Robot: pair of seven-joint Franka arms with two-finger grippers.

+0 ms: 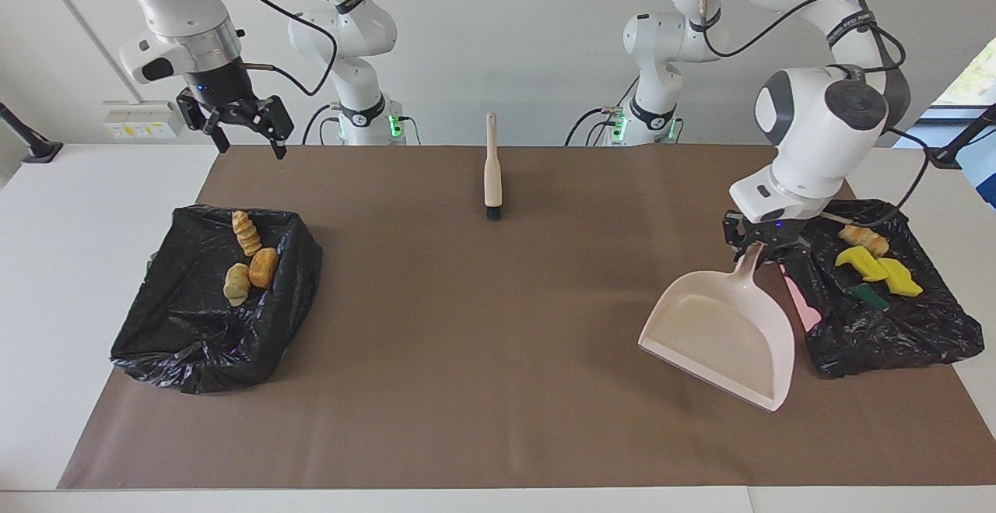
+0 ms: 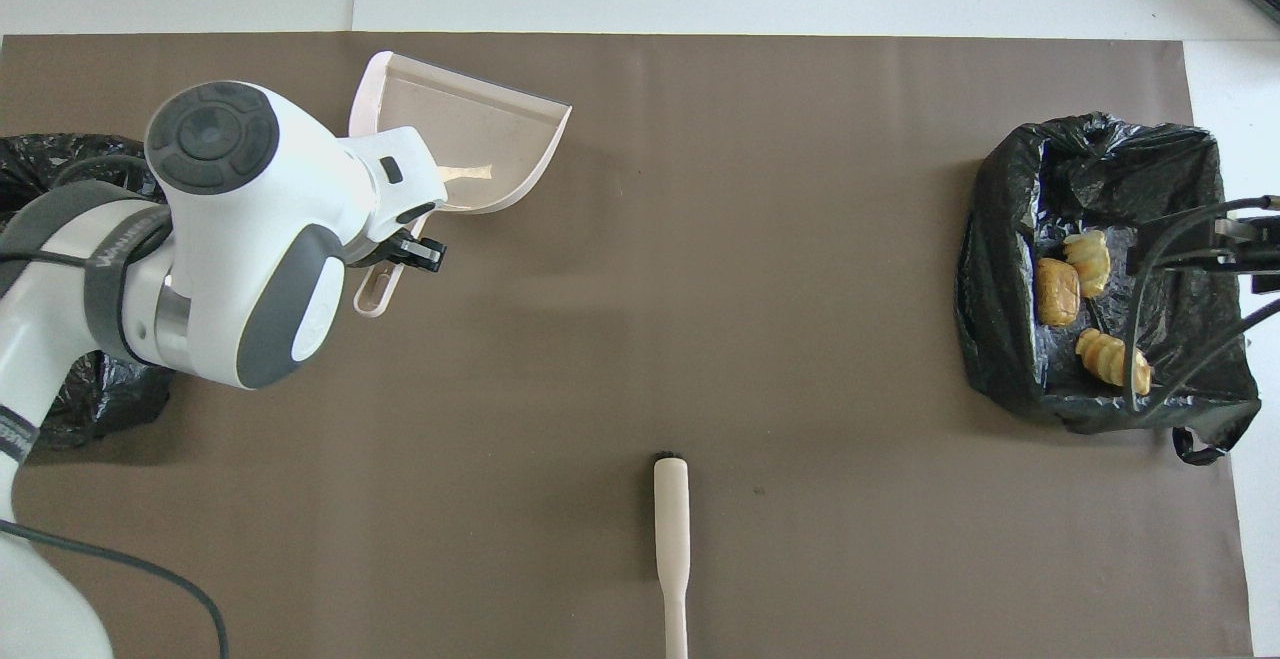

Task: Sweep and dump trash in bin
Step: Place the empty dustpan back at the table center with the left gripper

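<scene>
Three golden-brown lumps (image 1: pixel 249 260) lie in the black-bag bin (image 1: pixel 194 326) at the right arm's end; they also show in the overhead view (image 2: pixel 1075 289). One golden-brown lump (image 1: pixel 864 240) and two yellow chunks (image 1: pixel 883 270) lie in the other black-bag bin (image 1: pixel 895 334) at the left arm's end. My left gripper (image 1: pixel 756 252) is shut on the handle of the pale pink dustpan (image 1: pixel 724 334), which is empty and tilted beside that bin. My right gripper (image 1: pixel 247 138) is open and empty, raised over the first bin's rim (image 2: pixel 985 269).
The beige brush (image 1: pixel 492 170) with black bristles lies alone on the brown mat, mid-table, near the robots; it also shows in the overhead view (image 2: pixel 672 529). A green scrap (image 1: pixel 869 295) lies in the bin at the left arm's end. The left arm hides most of that bin (image 2: pixel 60 154) from above.
</scene>
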